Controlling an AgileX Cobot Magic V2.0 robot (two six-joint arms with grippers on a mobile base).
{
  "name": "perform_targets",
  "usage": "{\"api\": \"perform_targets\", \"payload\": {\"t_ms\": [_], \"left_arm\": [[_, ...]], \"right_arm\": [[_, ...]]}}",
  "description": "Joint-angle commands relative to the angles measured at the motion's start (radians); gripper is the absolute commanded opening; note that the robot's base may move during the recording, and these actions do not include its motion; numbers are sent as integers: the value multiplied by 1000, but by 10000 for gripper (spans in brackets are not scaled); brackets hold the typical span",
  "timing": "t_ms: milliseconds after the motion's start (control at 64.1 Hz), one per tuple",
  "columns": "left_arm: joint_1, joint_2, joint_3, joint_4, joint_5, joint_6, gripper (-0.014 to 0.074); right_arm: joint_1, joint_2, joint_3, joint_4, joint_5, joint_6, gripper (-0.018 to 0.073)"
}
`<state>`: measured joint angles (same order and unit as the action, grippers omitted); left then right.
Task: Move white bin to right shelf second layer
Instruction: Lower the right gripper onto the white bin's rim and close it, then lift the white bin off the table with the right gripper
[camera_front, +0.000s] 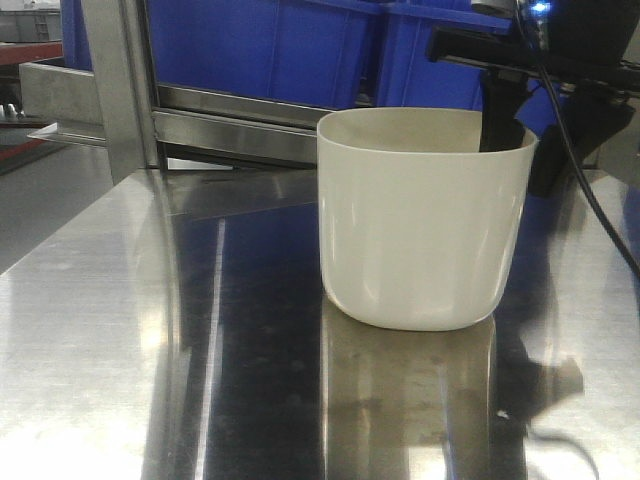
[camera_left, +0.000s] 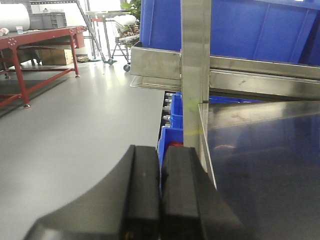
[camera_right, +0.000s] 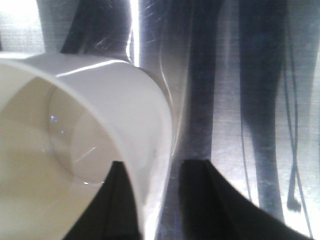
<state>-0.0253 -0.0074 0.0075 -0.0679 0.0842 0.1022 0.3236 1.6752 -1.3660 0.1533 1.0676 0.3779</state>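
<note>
The white bin (camera_front: 425, 220) stands upright on the mirror-like steel tabletop (camera_front: 120, 360), right of centre. My right gripper (camera_front: 503, 125) comes down over the bin's far right rim. In the right wrist view this gripper (camera_right: 156, 164) is open and straddles the wall of the bin (camera_right: 90, 125): the left finger (camera_right: 117, 200) is inside, the right finger (camera_right: 210, 200) is outside with a gap to the wall. My left gripper (camera_left: 161, 150) is shut and empty, off the table's left edge. The right shelf second layer is out of view.
A steel rack with an upright post (camera_front: 120, 90) and horizontal rails (camera_front: 240, 128) holds large blue crates (camera_front: 270, 45) just behind the bin. A black cable (camera_front: 590, 200) hangs at the right. Left of the table lie grey floor (camera_left: 75, 125) and a red-framed bench (camera_left: 30, 45).
</note>
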Motion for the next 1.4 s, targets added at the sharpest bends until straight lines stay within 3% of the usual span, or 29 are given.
{"api": "perform_targets", "payload": {"t_ms": [0, 203, 437, 671, 1030, 1218, 1389], "left_arm": [[-4, -13, 37, -6, -84, -3, 85], [-4, -13, 37, -6, -84, -3, 85], [-4, -13, 37, -6, -84, -3, 85], [-4, -13, 37, -6, -84, -3, 85], [-4, -13, 37, -6, -84, -3, 85], [-4, -13, 37, -6, -84, -3, 85], [-4, -13, 37, -6, -84, -3, 85]], "right_arm": [[1, -42, -34, -6, -12, 0, 219], [1, -58, -36, -6, -16, 0, 123], [-22, -131, -36, -7, -5, -6, 97], [-80, -214, -29, -36, 0, -135, 97], [-225, -400, 177, -35, -181, -433, 97], [-337, -540, 332, -21, -368, -459, 50], [-398, -654, 432, -18, -420, -459, 50]]}}
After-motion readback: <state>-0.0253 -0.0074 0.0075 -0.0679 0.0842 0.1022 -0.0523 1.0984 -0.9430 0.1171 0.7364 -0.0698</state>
